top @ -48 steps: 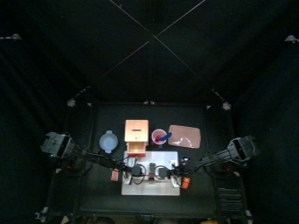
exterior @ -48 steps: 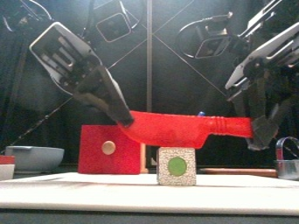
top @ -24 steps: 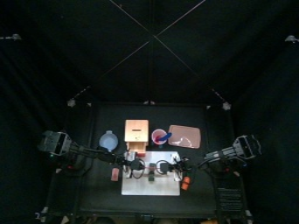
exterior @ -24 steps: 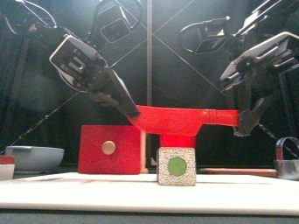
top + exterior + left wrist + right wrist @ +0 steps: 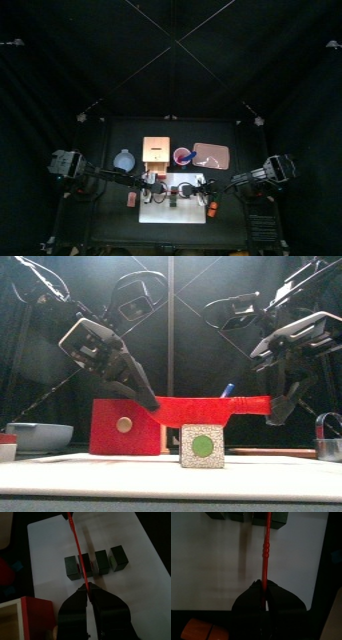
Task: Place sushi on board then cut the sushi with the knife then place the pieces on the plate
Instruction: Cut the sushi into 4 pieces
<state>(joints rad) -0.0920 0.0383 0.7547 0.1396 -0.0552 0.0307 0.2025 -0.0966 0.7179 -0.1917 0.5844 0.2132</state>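
Sushi roll (image 5: 97, 562): you have it lying on the white cutting board (image 5: 127, 537), about midway across it. It is four dark green, square-cut blocks in a row that runs from the board's front edge toward its back edge. In the front view its end face is a pale speckled square with a round green centre. The board itself is flat, matt and plain.

The red knife (image 5: 214, 406) is smooth plastic, a hairline seen edge-on from either wrist and a broad flat bar from the front. It lies level and crosswise over the roll, above the seam between the two blocks nearest the board's back edge. You cannot tell whether the blade touches them. The left gripper (image 5: 144, 399) is clamped on one end of the knife and the right gripper (image 5: 282, 408) on the other, each pair of jaws pressed tight against the plastic.

Behind the board's back edge the pale wooden box (image 5: 158, 152) shows its red drawer front with a small round knob. Next to it, toward the right edge of the table (image 5: 134, 130), stands the red cup (image 5: 182, 155) with a blue knife (image 5: 227, 387) poking up out of it. Beyond the cup is the flat pink tray (image 5: 214, 155); what lies on it is too small to tell. The blue-grey bowl (image 5: 38, 436) sits toward the table's left edge, its inside visible from above. An orange toy (image 5: 201, 631) lies just off the board's right edge near the front, and a small red thing (image 5: 131, 199) just off its left edge
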